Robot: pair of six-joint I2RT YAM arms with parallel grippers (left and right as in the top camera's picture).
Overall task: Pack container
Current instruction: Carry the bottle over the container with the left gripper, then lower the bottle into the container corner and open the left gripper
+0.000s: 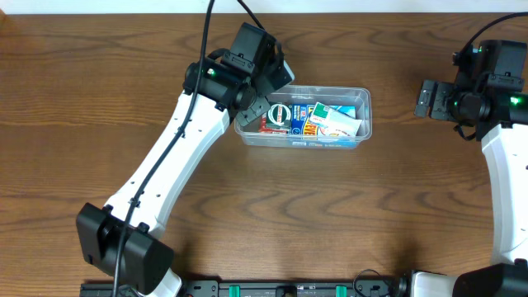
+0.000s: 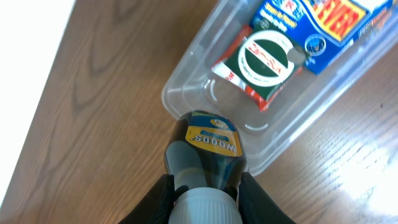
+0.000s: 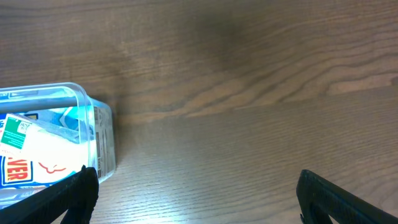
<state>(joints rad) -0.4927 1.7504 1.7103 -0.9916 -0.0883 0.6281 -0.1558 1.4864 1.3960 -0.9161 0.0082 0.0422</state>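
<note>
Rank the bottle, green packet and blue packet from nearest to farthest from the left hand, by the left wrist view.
1. The bottle, gripped in the left hand.
2. The green packet, in the container's near end.
3. The blue packet, behind it.

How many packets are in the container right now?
3 visible in the container: green packet left, blue packet middle, white packet right. More may hide beneath.

Spread fingers (image 3: 339,199) beside the container (image 3: 99,134)
</note>
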